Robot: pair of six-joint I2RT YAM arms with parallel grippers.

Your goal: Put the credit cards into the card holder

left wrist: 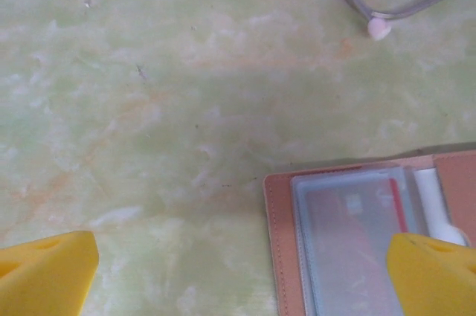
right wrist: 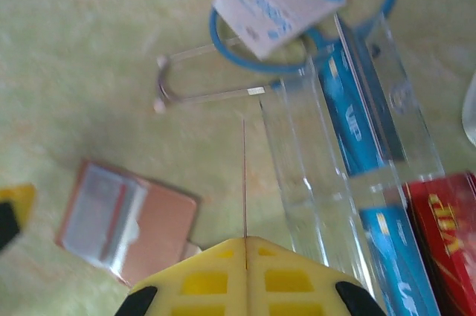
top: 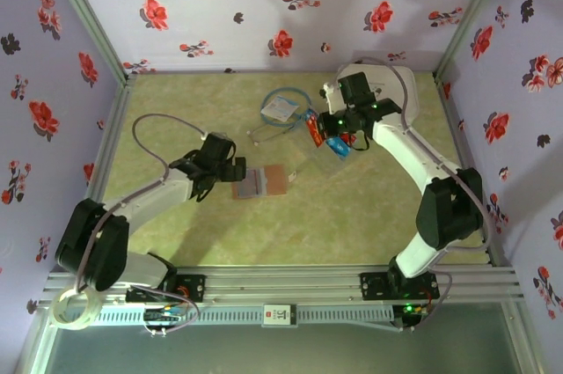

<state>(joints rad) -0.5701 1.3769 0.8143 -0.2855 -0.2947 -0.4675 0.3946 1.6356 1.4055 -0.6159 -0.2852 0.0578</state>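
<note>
The card holder (top: pixel 261 182) lies open and flat on the green tabletop (top: pixel 352 216), left of centre, with its greyish clear sleeves facing up and a red edge showing inside one sleeve. The left end effector (left wrist: pixel 238 279) hangs over it with its yellow fingers (left wrist: pixel 44 275) spread wide; one finger is above the sleeves and the other is over bare tabletop.

Further back and to the right, the credit cards (right wrist: pixel 353 115) stand in a clear plastic case (right wrist: pixel 297 160). The blue ones are inside it and a red one (right wrist: pixel 446 219) is at its side. The right end effector (right wrist: pixel 245 245) is beside them with its fingers pressed together. A thin dark line rises from their seam, possibly a card seen edge-on, though I cannot tell.

Behind the case lie a white tag on a blue cord (right wrist: pixel 275 0) and a bent wire with white tips (right wrist: pixel 201 82).
</note>
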